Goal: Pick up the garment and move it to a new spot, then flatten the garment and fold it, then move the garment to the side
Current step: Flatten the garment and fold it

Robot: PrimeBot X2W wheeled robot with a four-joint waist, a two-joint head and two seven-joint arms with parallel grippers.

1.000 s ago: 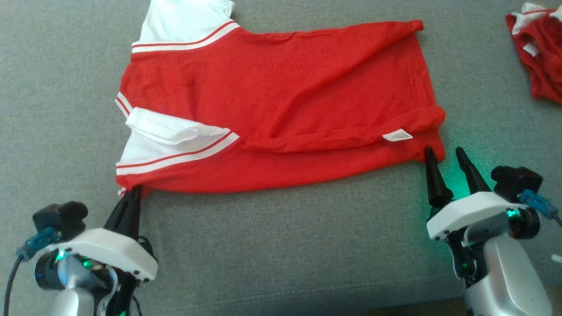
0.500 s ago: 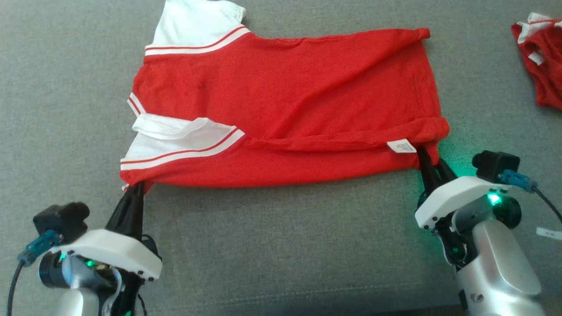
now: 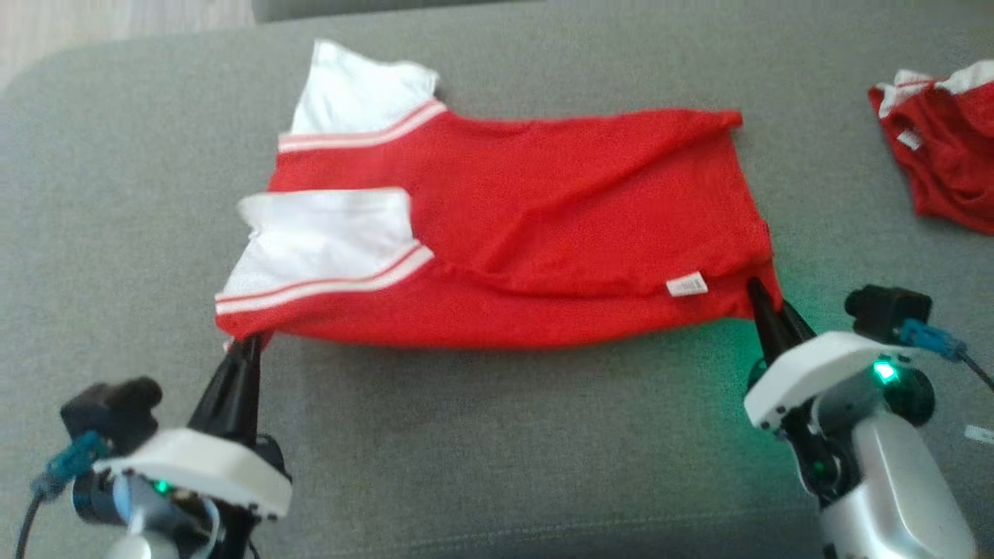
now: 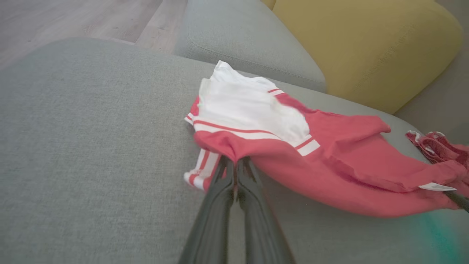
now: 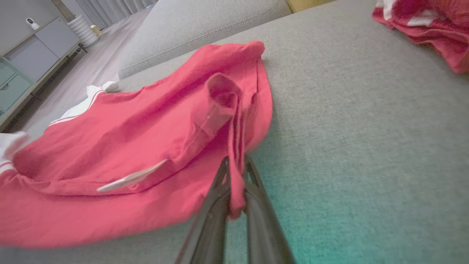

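Jaws of right gripper (image 3: 765, 307) had stood apart beside the near right hem corner of the red mesh garment with white striped sleeves (image 3: 559, 202); they closed and pinched that corner. Near edge rose off grey fabric cushion (image 3: 497, 435). Near white sleeve (image 3: 326, 233) spread flatter over the red. Head camera shifted.

The crumpled red-and-white garment (image 3: 943, 147) is cut off by the head view's right edge. Print on the small white label (image 3: 687, 285) of the red-and-white jersey shirt (image 3: 543, 217) is too blurred to read
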